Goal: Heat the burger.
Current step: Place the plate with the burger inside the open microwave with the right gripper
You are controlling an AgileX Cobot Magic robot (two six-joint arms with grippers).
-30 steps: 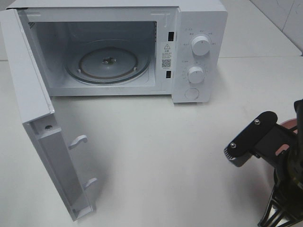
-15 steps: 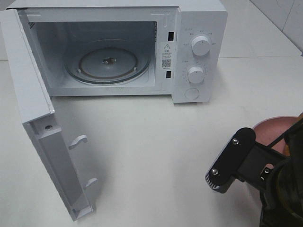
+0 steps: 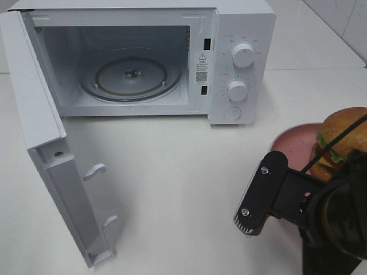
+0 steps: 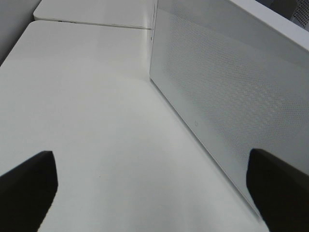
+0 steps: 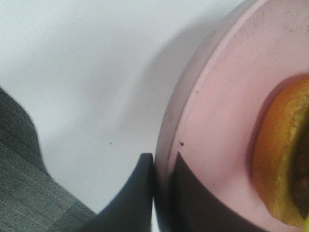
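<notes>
The burger (image 3: 343,133), a golden-brown bun with lettuce and tomato showing, sits on a pink plate (image 3: 291,144) at the right edge of the exterior view. In the right wrist view my right gripper (image 5: 161,193) is shut on the pink plate's rim (image 5: 217,111), one finger above it and one below, with the burger (image 5: 280,159) further in on the plate. My right arm (image 3: 324,215) covers the plate's near side. The white microwave (image 3: 243,28) stands at the back with its door (image 3: 40,126) swung open and the glass turntable (image 3: 131,77) bare. My left gripper (image 4: 154,193) stands open over the table, holding nothing.
The open door juts towards the front left, with its latch hooks (image 3: 94,171) pointing inwards. In the left wrist view the door's perforated outer face (image 4: 231,82) runs close beside my left gripper. White table (image 3: 183,172) lies between the microwave and the plate.
My right arm has swung left and nearer the camera. The pink plate and burger, mostly hidden behind it a second ago, have come into view with it.
</notes>
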